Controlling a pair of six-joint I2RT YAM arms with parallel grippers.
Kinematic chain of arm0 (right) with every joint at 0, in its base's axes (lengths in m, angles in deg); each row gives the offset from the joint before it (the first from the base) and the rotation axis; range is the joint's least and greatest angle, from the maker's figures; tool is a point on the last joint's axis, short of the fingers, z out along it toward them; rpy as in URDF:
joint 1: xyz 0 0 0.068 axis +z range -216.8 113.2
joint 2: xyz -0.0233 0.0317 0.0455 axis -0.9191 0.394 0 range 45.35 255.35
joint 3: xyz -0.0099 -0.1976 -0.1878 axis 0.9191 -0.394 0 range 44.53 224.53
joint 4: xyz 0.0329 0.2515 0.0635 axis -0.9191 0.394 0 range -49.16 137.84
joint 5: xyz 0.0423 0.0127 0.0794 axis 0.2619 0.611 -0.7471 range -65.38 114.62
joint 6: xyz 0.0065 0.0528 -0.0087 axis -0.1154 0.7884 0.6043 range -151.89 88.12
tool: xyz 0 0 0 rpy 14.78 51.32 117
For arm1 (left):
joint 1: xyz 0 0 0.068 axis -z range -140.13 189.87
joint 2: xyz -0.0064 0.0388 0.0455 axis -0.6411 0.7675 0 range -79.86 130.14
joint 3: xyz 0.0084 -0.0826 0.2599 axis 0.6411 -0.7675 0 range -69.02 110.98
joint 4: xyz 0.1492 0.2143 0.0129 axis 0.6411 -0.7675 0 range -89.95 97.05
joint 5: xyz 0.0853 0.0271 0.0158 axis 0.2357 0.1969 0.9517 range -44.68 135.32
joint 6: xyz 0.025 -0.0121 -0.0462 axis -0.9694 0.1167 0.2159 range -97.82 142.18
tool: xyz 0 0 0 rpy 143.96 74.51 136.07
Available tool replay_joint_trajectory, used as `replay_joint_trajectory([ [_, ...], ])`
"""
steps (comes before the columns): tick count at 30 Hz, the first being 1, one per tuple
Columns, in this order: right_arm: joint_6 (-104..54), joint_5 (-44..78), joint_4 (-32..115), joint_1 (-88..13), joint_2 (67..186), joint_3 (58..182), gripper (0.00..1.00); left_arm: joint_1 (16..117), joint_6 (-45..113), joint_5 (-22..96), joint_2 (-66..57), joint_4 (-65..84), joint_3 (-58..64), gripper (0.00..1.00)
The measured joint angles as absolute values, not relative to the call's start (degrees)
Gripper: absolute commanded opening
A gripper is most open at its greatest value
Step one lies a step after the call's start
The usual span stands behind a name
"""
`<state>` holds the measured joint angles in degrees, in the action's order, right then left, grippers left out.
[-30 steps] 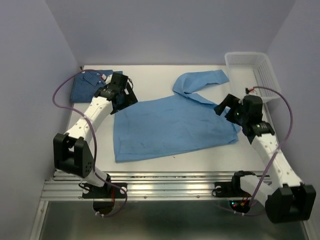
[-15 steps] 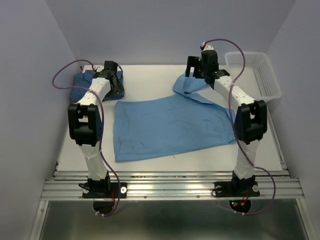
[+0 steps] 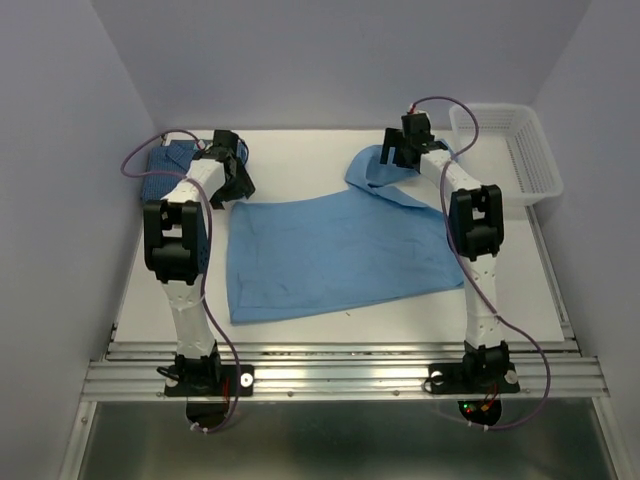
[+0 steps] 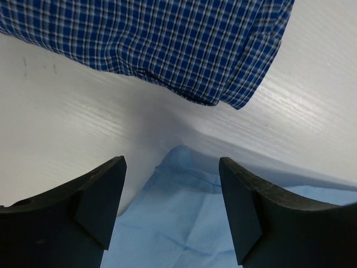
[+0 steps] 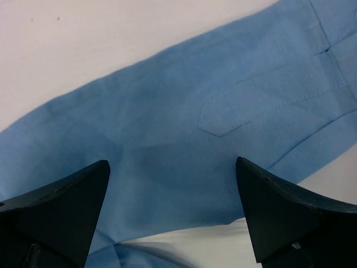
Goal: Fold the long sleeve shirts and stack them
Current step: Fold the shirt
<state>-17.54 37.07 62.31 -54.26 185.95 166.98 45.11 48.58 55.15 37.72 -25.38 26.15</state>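
Left gripper [image 4: 170,178] is wide open and empty, hanging just above the far-left corner of the light blue shirt [image 3: 340,250]. Right gripper [image 5: 173,173] is likewise wide and empty over that shirt's sleeve [image 5: 184,123], which lies doubled back toward the far edge of the table [image 3: 300,145]. The shirt body is spread flat mid-table, not yet folded. The checked shirt [image 4: 167,39] looks folded in the far-left corner, near the left fingers. Risks as I read it: if the left comes down off-target it snags the checked hem too — that drags the finished fold apart. The right is mid-sleeve by the placket, not at the cuff, so a pinch there likely bunches cloth. Uneven lifts would skew the fold.
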Motion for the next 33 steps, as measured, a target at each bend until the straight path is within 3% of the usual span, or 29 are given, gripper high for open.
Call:
replay_joint_trajectory([
  [4,-16.7,31.9,60.4,-55.9,182.9,159.8,1.00,45.1,48.6,53.4,37.8,-24.5,22.8,0.72],
  [7,-16.6,31.1,60.0,-55.8,182.1,157.3,1.00,45.1,48.5,52.8,38.5,-24.3,22.4,0.63],
  [9,-16.6,30.7,59.9,-55.4,182.1,156.8,1.00,45.1,48.6,52.3,39.1,-23.8,22.4,0.35],
  [10,-16.6,30.6,60.0,-55.4,182.1,156.8,1.00,45.1,48.3,52.2,39.4,-23.6,22.4,0.34],
  [12,-16.7,30.5,59.9,-55.1,182.1,157.1,1.00,45.1,48.3,51.5,40.0,-23.3,22.3,0.06],
  [13,-16.7,30.5,60.4,-55.1,182.3,157.8,1.00,45.1,48.4,51.1,40.2,-22.8,22.0,0.00],
  [26,-18.2,33.7,60.9,-55.0,187.5,164.6,0.96,45.0,47.2,48.8,39.8,-19.9,19.7,0.00],
  [28,-19.3,34.3,60.8,-55.0,187.9,164.9,0.79,45.0,47.0,48.7,39.8,-19.7,19.7,0.00],
  [29,-19.8,34.6,60.8,-54.9,187.9,165.0,0.57,45.0,47.0,48.6,39.8,-19.7,19.7,0.00],
  [33,-22.3,36.4,60.7,-54.4,188.2,164.9,0.16,45.0,46.9,48.6,39.8,-19.7,19.7,0.00],
])
